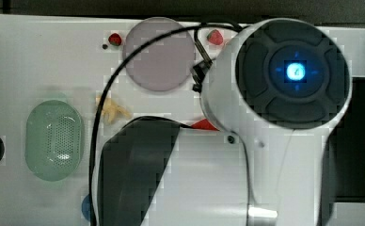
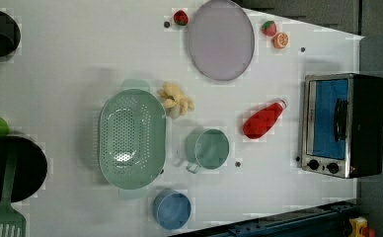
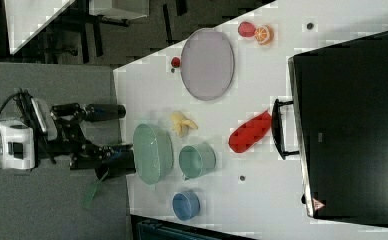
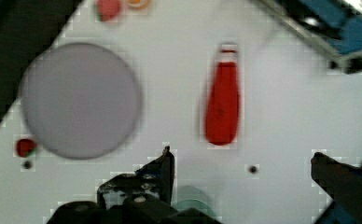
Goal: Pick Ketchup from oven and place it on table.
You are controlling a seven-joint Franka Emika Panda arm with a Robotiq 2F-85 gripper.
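– Gripper (image 4: 240, 163) looks wide open to us, holding nothing?
– Yep, we see the ketchup (image 4: 222, 101) lying on the worktop (image 4: 281, 112), apart from it, near the oven (image 2: 341, 124).

A smooth, matt white surface (image 2: 71, 64) carries a glossy red plastic ketchup (image 2: 262, 121) bottle. The oven (image 2: 345, 126) has a brushed silver metal front, blue-tinted glass door and matt black casing. A perforated, pale green plastic colander (image 2: 132, 139) looks matt.
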